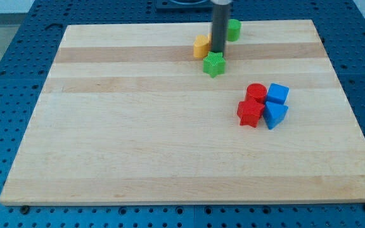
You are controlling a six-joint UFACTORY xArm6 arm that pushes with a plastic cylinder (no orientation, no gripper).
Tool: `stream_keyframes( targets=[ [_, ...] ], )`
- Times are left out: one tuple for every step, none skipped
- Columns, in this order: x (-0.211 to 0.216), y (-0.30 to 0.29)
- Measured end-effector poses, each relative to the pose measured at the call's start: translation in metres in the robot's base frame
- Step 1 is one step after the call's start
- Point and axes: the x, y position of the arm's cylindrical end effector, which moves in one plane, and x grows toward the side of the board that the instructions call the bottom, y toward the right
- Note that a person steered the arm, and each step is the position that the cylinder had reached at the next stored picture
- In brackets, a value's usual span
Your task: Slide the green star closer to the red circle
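The green star point(214, 64) lies on the wooden board point(138, 126) in the upper middle of the view. My tip point(217, 52) stands right at the star's top edge, touching or nearly touching it. The red circle point(256, 92) lies lower and to the view's right of the star, a short gap away. It sits in a tight cluster with other red and blue blocks.
A yellow block point(201, 46) lies just left of the rod and a green block point(233, 29) just right of it, near the board's top edge. A red star-like block point(249, 113), a blue cube point(277, 94) and a blue triangular block point(274, 115) crowd the red circle.
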Motion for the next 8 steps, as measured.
stream_keyframes(
  targets=[
    [0.018,-0.059],
    [0.034,-0.064],
    [0.034,-0.064],
    [0.036,-0.066],
    [0.04,-0.066],
    [0.011,-0.048],
    [0.021,0.019],
    [0.022,0.038]
  ],
)
